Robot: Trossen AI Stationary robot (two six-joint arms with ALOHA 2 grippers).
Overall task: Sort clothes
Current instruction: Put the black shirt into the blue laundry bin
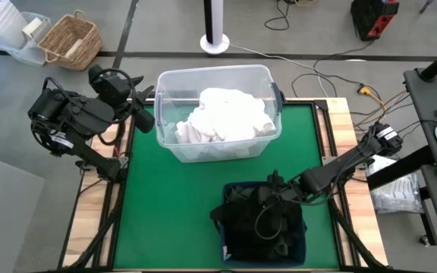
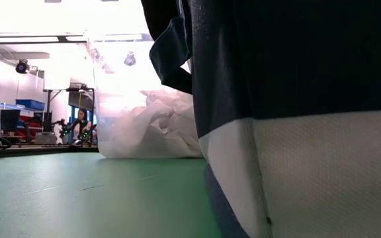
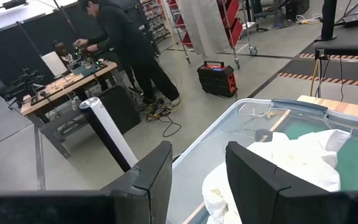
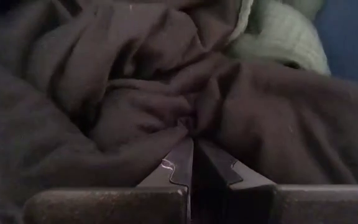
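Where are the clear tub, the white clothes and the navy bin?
clear tub [image 1: 167, 114]: high view, left wall.
white clothes [image 1: 226, 114]: high view, middle of the heap.
navy bin [image 1: 300, 244]: high view, right rim.

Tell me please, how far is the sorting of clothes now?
It looks nearly finished. The white clothes lie in the clear tub, and the dark clothes fill the navy bin. No garment shows on the green mat. In hand: the right end effector is shut, pressed into the dark pile. The left end effector waits open by the tub. What remains is probably only retreating.
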